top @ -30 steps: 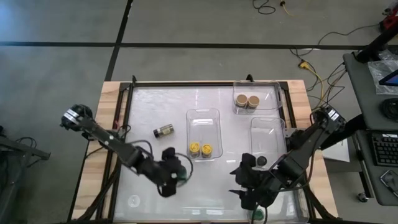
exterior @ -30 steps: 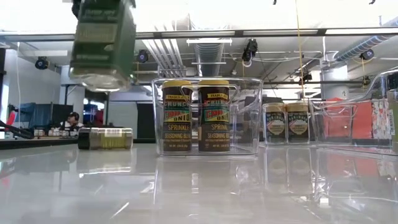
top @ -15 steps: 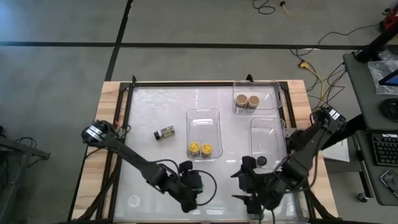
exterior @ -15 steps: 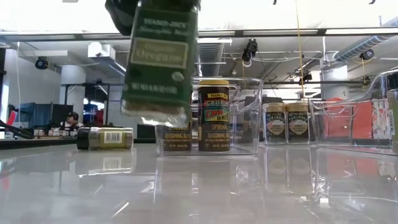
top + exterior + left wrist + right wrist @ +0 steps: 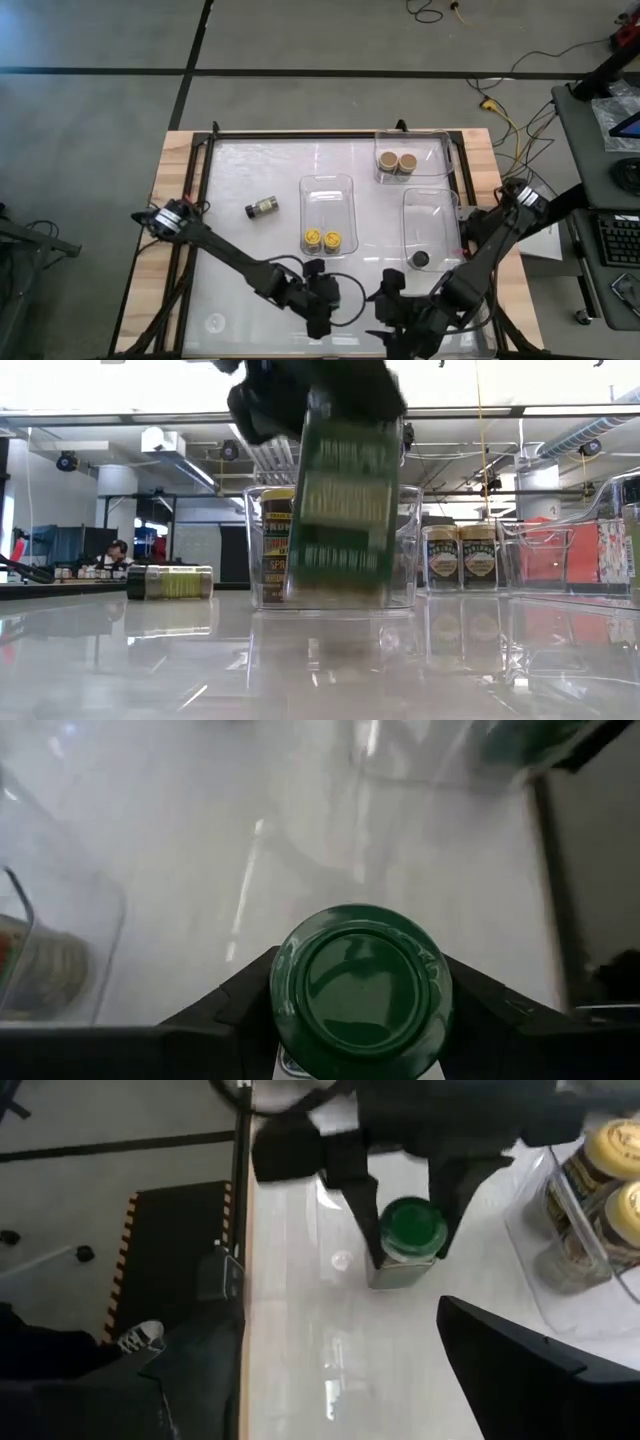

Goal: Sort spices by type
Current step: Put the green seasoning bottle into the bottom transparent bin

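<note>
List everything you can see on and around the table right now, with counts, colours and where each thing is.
table: one, glossy white top, wooden edges.
clear trays: four; centre, back right, right, front right.
yellow-lid jars: two, upright, centre tray.
tan-lid jars: two, upright, back-right tray.
black-lid jar: one, right tray.
dark-lid jar: one, lying on its side on the table's left part.
green-lid jars: two, one held upright near the front edge, one in the front-right tray.
person: dark trouser leg and shoe beside the table.
left pincer: shut on a green-lid jar.
right pincer: front, beside the left one.
</note>
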You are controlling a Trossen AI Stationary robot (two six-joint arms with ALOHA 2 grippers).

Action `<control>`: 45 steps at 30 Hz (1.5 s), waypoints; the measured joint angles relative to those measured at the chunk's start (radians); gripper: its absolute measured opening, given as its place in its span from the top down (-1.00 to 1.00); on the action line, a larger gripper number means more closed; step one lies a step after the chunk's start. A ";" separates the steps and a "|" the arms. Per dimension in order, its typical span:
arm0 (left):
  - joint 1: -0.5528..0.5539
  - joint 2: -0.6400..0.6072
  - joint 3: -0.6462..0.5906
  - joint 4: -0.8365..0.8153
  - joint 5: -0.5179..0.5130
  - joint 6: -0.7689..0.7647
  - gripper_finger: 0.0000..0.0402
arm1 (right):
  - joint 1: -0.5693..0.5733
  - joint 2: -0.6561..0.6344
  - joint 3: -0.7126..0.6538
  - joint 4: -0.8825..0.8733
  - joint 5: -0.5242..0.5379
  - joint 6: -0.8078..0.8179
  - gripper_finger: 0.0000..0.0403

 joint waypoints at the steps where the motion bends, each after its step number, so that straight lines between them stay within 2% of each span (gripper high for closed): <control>1: 0.000 0.015 0.005 -0.006 -0.017 -0.001 0.10 | 0.003 0.001 0.000 0.000 0.000 0.011 -0.58; 6: 0.002 0.057 0.037 -0.004 -0.095 0.046 0.10 | 0.007 0.001 0.000 0.003 0.002 0.066 -0.52; 15: 0.001 0.065 0.045 0.001 -0.136 0.082 0.09 | 0.016 0.001 -0.001 0.005 0.002 0.096 -0.55; 26: 0.005 0.064 0.041 0.001 -0.136 0.096 -0.19 | 0.022 0.001 -0.002 0.007 -0.010 0.102 -0.69; 31: 0.003 0.046 0.040 -0.016 -0.127 0.087 -0.32 | 0.022 0.001 -0.002 0.007 -0.003 0.045 -0.74; 35: 0.003 0.017 0.040 -0.084 -0.115 0.078 -0.44 | 0.015 0.001 -0.002 0.007 0.001 -0.007 -0.72; 39: 0.003 -0.021 0.040 -0.170 -0.113 0.058 -0.54 | -0.014 0.001 -0.002 -0.001 -0.002 0.017 -0.72; 45: -0.031 -0.112 0.038 -0.351 -0.121 -0.020 -0.57 | -0.072 0.046 -0.004 0.036 -0.027 -0.063 -0.72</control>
